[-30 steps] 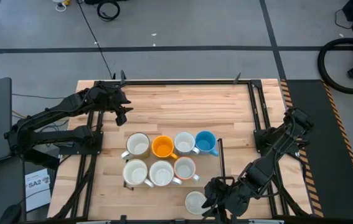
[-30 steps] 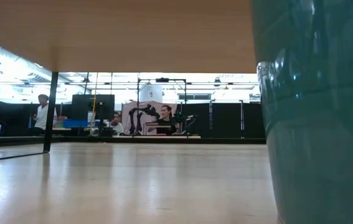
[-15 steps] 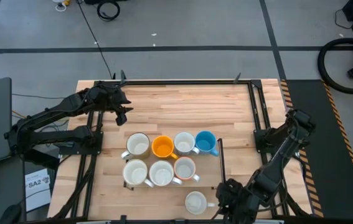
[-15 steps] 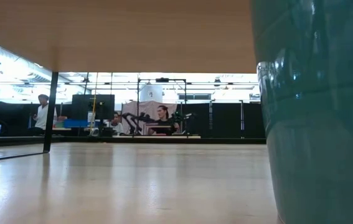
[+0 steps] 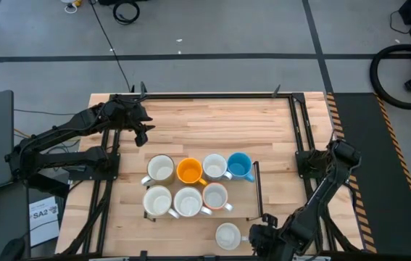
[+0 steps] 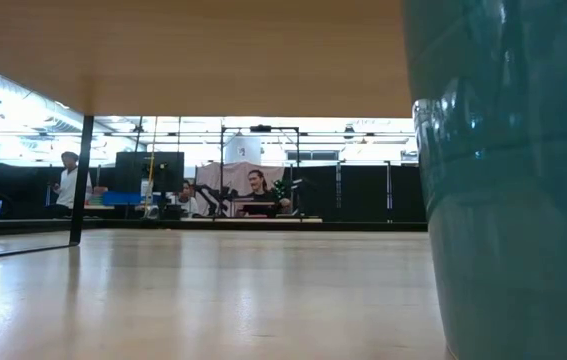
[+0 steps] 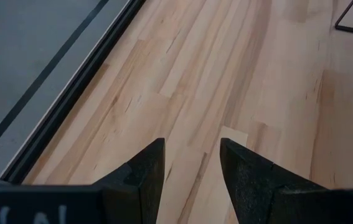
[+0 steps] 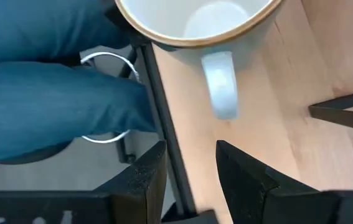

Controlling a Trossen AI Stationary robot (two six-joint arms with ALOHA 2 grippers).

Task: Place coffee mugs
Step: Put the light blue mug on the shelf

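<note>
Seven mugs stand upright in two rows on the table in the high view: white, orange, white and blue behind, two white and a reddish-brown one in front. A cream mug stands alone near the near edge, with its handle pointing at my right gripper. That gripper is open and sits just to the mug's right, touching nothing. My left gripper is open and waits over bare wood at the far left.
A thin black frame line borders the rows of mugs on the right and near sides. Black rails run along the table's edges. A teal glazed wall fills the right of the low view. Blue cloth shows past the near edge.
My right gripper has drawn back from the cream mug toward the table's right. The mug stands where it was, and its handle now shows clear of the fingers.
</note>
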